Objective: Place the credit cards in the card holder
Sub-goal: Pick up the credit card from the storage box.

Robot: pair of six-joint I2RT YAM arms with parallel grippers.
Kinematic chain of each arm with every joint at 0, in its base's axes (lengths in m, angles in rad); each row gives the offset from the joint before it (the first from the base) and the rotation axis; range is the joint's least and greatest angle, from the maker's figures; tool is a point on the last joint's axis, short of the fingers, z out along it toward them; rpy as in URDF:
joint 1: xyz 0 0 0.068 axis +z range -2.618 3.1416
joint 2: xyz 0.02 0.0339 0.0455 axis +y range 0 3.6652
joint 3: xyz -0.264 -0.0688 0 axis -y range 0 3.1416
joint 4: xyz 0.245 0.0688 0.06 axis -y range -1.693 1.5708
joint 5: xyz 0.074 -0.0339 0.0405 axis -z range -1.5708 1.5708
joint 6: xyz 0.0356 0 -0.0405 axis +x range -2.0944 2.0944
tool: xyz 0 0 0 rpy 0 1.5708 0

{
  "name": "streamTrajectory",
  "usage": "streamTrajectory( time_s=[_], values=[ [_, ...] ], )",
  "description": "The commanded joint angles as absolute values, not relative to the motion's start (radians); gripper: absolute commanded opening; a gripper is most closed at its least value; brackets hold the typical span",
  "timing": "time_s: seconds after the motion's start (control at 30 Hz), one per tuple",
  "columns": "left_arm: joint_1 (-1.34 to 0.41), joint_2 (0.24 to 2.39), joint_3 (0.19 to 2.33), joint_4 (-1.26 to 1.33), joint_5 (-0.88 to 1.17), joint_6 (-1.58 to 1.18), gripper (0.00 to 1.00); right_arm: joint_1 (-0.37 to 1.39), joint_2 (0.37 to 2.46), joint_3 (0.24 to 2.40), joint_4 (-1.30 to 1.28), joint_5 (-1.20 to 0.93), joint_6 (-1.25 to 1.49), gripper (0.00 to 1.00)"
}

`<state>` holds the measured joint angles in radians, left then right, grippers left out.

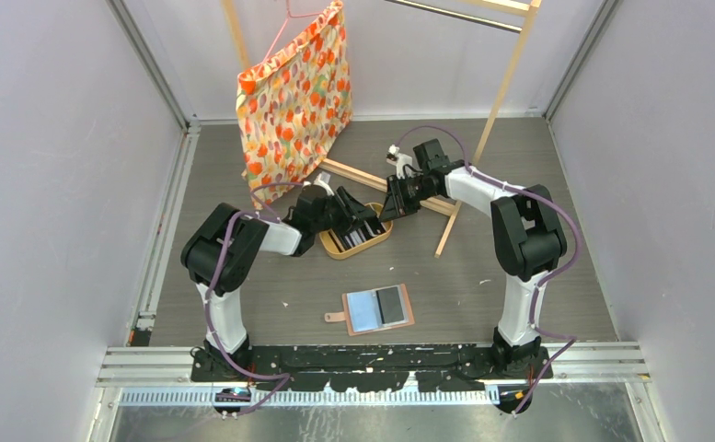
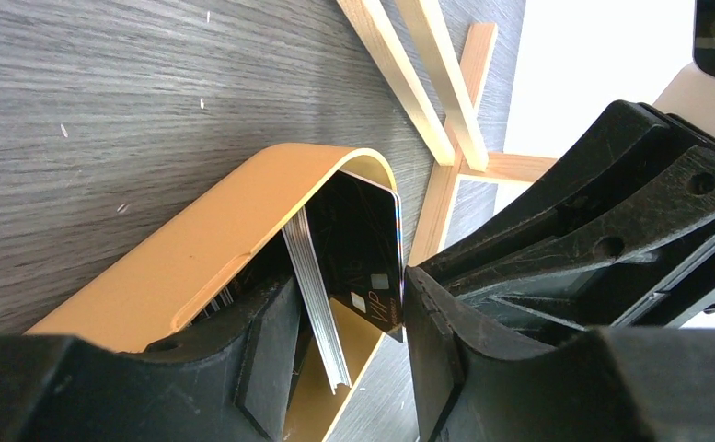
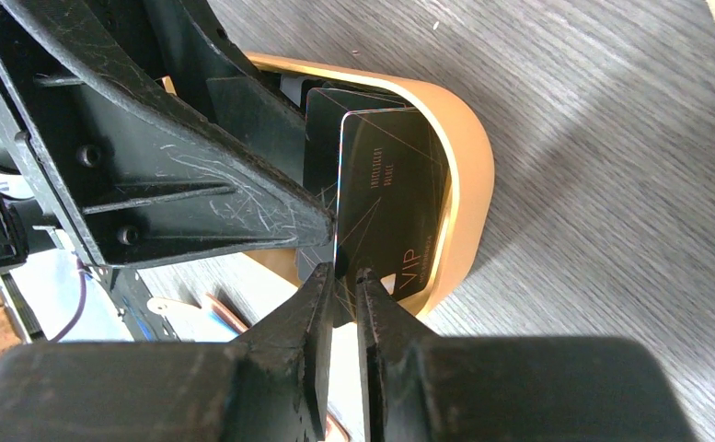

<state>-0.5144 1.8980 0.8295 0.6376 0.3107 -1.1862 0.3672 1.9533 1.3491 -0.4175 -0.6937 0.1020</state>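
Observation:
The credit cards [image 2: 321, 295] stand on edge in an oval tray [image 1: 337, 249], tray rim also in the left wrist view [image 2: 197, 249]. My left gripper [image 2: 349, 368] is open, its fingers either side of the stack; a black VIP card [image 2: 363, 249] leans on its right finger. My right gripper [image 3: 344, 285] is slightly open at the lower corner of that black card [image 3: 390, 203], above the tray [image 3: 468, 184]. In the top view both grippers meet over the tray, left [image 1: 361, 221], right [image 1: 388, 207]. The card holder [image 1: 377, 308] lies open and flat near the table's front.
A flowered cloth [image 1: 294, 92] hangs on a wooden rack behind the tray. The rack's base slats [image 1: 445, 221] lie on the table just behind and right of the tray, also in the left wrist view [image 2: 427, 83]. Walls close in both sides.

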Motion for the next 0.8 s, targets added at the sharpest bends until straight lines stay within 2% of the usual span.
streamTrajectory(
  time_s=[0.0,0.4,0.77],
  values=[
    [-0.503,1.928,0.838,0.653,0.311,-1.177,0.46,0.371,1.948,1.377,-0.443,-0.679,0.078,0.19],
    [-0.5,1.943,0.841,0.633,0.305,-1.174,0.37,0.37,1.947,1.38,-0.447,-0.679,0.078,0.19],
    [-0.497,1.942,0.834,0.635,0.31,-1.175,0.37,0.354,1.95,1.381,-0.441,-0.704,0.101,0.2]
  ],
)
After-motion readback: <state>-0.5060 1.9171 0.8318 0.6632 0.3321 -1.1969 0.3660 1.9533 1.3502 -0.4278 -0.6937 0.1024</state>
